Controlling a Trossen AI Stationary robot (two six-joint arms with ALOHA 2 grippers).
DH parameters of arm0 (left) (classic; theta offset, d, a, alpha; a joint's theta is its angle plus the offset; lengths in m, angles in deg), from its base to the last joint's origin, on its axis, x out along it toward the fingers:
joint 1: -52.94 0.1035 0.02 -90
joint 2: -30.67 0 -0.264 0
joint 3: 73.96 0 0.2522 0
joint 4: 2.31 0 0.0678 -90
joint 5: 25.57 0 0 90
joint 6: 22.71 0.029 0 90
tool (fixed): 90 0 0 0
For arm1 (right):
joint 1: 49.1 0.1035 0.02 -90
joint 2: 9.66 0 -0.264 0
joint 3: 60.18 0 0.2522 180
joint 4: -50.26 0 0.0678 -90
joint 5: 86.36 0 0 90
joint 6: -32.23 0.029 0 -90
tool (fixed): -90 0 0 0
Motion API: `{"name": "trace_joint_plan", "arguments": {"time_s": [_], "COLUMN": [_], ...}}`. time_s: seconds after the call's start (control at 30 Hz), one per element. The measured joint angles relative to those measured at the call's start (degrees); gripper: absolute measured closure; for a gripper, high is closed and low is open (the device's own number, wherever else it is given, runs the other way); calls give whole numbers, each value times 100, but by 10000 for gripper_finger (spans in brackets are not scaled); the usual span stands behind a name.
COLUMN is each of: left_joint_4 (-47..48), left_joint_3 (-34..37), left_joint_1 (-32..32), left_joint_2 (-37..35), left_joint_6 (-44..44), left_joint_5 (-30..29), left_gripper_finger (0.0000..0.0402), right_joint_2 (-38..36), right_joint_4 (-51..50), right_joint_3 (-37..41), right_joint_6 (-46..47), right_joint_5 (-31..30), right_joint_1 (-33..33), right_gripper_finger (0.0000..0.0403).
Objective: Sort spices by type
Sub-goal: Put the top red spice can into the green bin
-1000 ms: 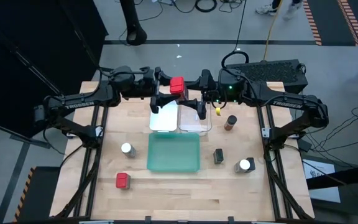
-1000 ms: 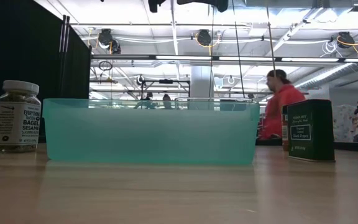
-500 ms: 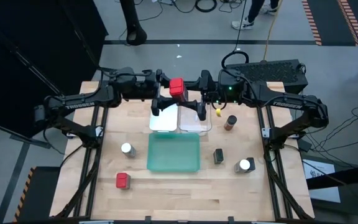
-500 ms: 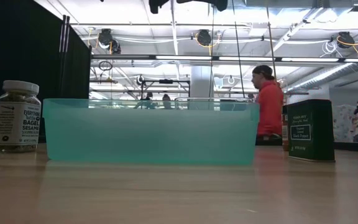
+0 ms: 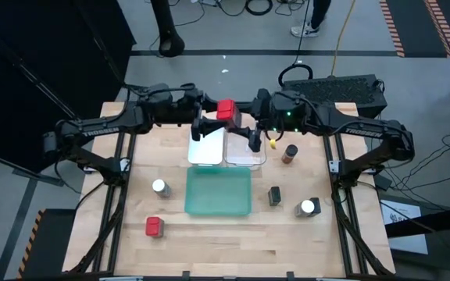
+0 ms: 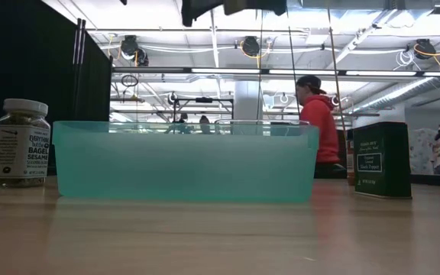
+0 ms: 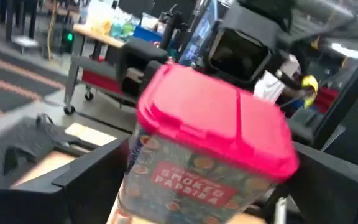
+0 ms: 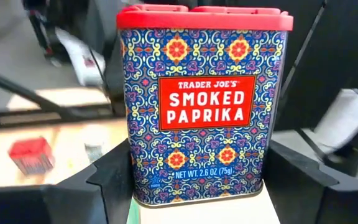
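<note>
Near edge: we see a second red tin (image 5: 155, 226) standing on the table (image 5: 287, 242) at the front left, where it stood a second ago.
Front right: a white-lidded jar (image 5: 308, 207) and a dark green tin (image 5: 275, 196) stand just beside each other, right of the green tray (image 5: 218, 192); neither has shifted.
Front left: another white-lidded jar (image 5: 159, 187) stands left of the green tray, unmoved. In the low view we read it as a bagel seasoning jar.
Middle: the green tray sits at the table's centre; behind it lie a white tray (image 5: 206, 151) and a clear tray (image 5: 244, 154), side by side.
Back right: a brown jar (image 5: 290, 153) with a dark lid stands right of the clear tray.
Red tin: the smoked paprika tin (image 5: 226, 112) hangs in the air above the far ends of the white and clear trays. We see it slightly farther right than a second ago.
Left gripper (image 5: 205, 122): its fingers stand open around the tin's sides in its wrist view, not pinching it.
Right gripper (image 5: 248, 125): the tin stands between its dark fingers (image 8: 114, 180) in its wrist view; they clamp it.
Room: a person in red (image 6: 319, 126) has walked leftward beyond the table.
</note>
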Motion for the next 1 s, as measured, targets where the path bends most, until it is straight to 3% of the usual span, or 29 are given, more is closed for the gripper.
{"name": "trace_joint_plan", "arguments": {"time_s": [0.1,0.33,0.5,0.63,1.0], "left_joint_4": [208,546,519,468,361], "left_joint_3": [0,0,0,0,-537], "left_joint_1": [47,61,53,64,-69], "left_joint_2": [-17,-33,-19,123,728], "left_joint_6": [-236,-552,-856,-1192,-1130], "left_joint_5": [-3,262,-299,-908,-914], "left_gripper_finger": [4,4,4,4,4], "right_joint_2": [-76,-115,-115,-108,-105], "right_joint_4": [-390,-1422,-1646,-1599,-1515], "right_joint_3": [0,2,2,2,0], "right_joint_6": [-161,-771,-1411,-1876,-2343], "right_joint_5": [-376,-1981,-2631,-2782,-3055], "right_joint_1": [0,-15,87,261,331], "right_gripper_finger": [134,134,134,134,134]}}
